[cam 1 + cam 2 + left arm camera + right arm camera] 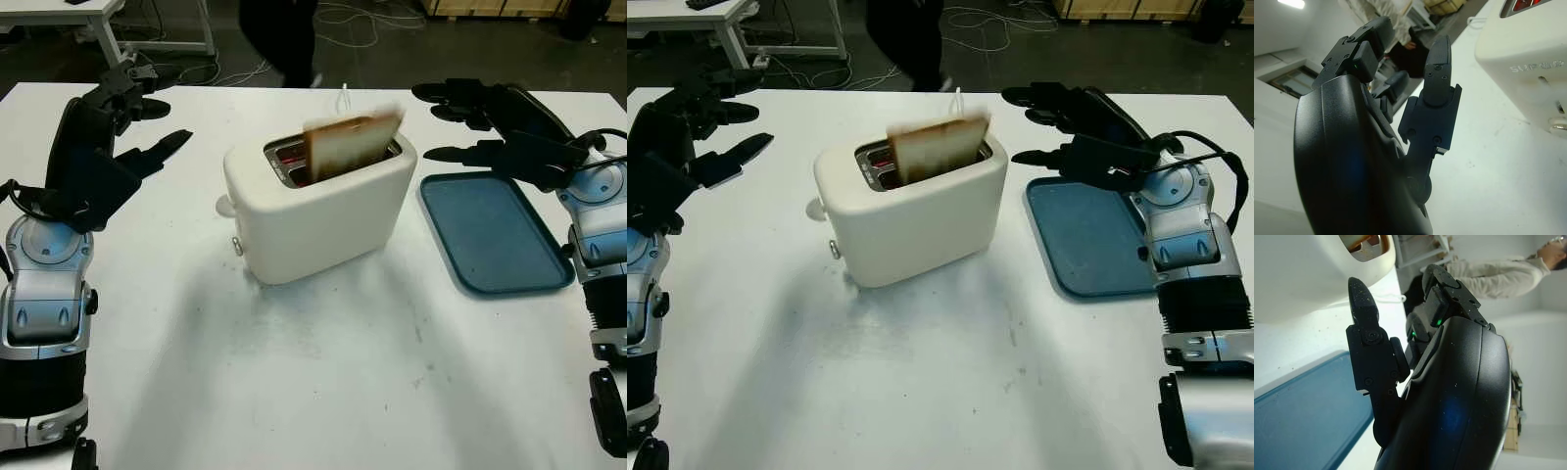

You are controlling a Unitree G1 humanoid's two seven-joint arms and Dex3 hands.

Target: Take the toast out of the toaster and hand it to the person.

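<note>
A cream toaster [313, 211] stands in the middle of the white table [323, 372]. A browned slice of toast [351, 143] sticks up out of its slot, leaning to the right. My left hand [137, 122] is open in the air to the left of the toaster, apart from it. My right hand [460, 122] is open to the right of the toaster, above the far end of the tray and close to the toast without touching it. A person in dark trousers [279, 34] stands beyond the far edge of the table.
A dark blue tray [495, 233] lies on the table right of the toaster. The toaster's lever knob [225, 206] juts out on its left end. Cables [353, 20] trail on the floor behind, and a white bench [88, 20] stands at the back left.
</note>
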